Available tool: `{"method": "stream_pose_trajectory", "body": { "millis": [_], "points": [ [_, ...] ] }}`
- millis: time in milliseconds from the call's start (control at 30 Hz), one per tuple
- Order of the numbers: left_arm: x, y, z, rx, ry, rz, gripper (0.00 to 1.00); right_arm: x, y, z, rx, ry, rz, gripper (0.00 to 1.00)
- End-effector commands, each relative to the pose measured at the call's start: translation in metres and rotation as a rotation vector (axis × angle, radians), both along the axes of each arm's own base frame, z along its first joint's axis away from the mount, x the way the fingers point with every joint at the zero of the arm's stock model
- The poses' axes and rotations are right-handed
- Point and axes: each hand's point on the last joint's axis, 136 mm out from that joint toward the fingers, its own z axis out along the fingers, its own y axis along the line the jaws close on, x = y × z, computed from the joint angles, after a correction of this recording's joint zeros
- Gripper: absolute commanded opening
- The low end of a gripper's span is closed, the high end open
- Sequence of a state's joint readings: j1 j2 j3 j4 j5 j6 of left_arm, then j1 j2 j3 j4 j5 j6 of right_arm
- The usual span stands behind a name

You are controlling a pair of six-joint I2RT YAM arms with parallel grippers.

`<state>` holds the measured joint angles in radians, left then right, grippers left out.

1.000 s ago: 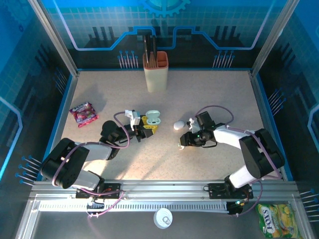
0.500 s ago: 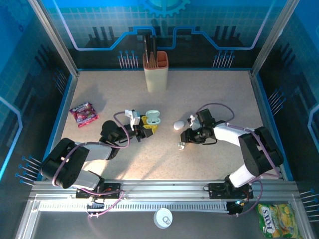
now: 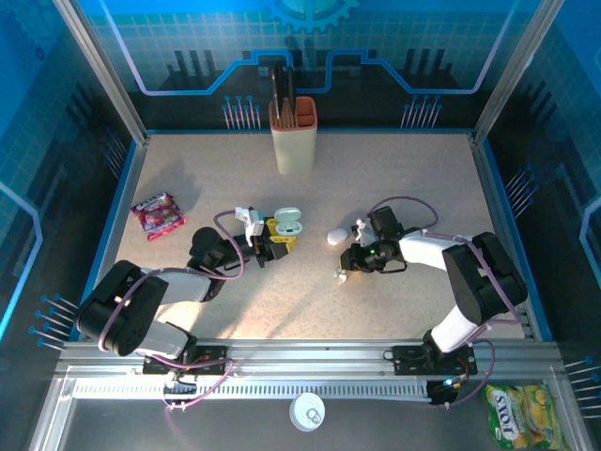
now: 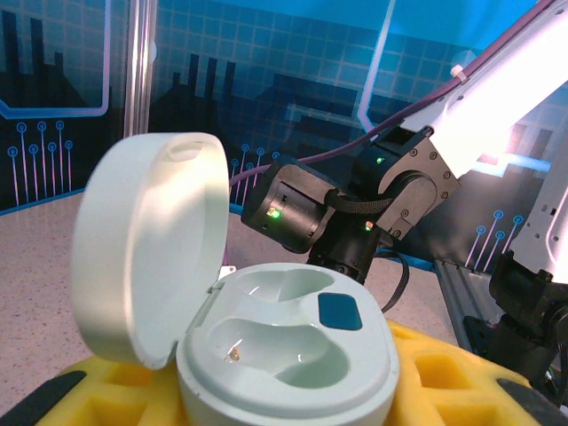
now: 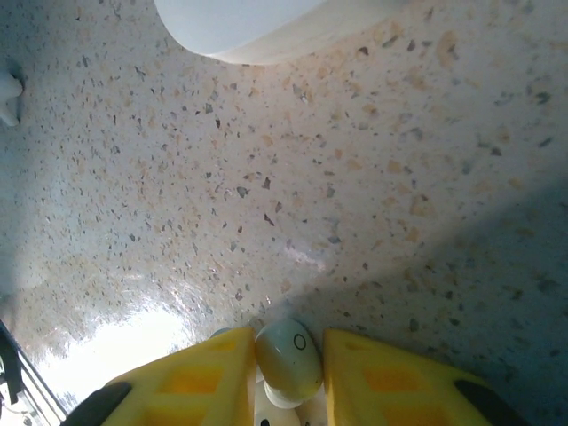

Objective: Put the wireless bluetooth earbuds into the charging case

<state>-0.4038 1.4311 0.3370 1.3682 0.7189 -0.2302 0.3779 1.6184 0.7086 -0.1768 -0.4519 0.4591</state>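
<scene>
The charging case [image 4: 284, 351] is pale white-green, with its lid [image 4: 146, 244] open and both wells bare. It sits between the yellow pads of my left gripper [image 3: 270, 246], which is shut on its base. In the top view the case [image 3: 288, 224] stands left of centre. My right gripper [image 5: 288, 373] is down at the tabletop, its yellow pads closed on one small whitish earbud [image 5: 287, 359]. Another earbud [image 3: 341, 274] lies loose on the table just left of and nearer than the right gripper [image 3: 357, 256]. It also shows in the right wrist view at the bottom edge.
A closed white pebble-like case [image 3: 335, 236] lies between the two grippers, close ahead of the right one [image 5: 240, 22]. A beige holder [image 3: 294, 136] stands at the back. A pink packet [image 3: 157, 215] lies far left. The table is speckled.
The right gripper's jaws have narrowed onto an earbud, and it has shifted slightly away from the loose earbud. The left gripper and case have not moved.
</scene>
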Motion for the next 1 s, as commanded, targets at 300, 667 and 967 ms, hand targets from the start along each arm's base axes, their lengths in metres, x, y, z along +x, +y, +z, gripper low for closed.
{"method": "stream_pose_trajectory", "body": {
  "millis": [300,667,967],
  "points": [
    [0.000,0.004,0.003,-0.006,-0.036,0.020,0.32,0.001,-0.011,0.002,-0.082,-0.031,-0.018,0.19],
    [0.007,0.001,-0.011,0.021,-0.016,0.020,0.30,0.006,-0.056,0.038,-0.435,-0.151,-0.041,0.21],
    [0.012,-0.003,-0.014,0.030,-0.016,0.010,0.30,0.010,-0.071,0.048,-0.715,-0.189,0.004,0.21]
  ]
}}
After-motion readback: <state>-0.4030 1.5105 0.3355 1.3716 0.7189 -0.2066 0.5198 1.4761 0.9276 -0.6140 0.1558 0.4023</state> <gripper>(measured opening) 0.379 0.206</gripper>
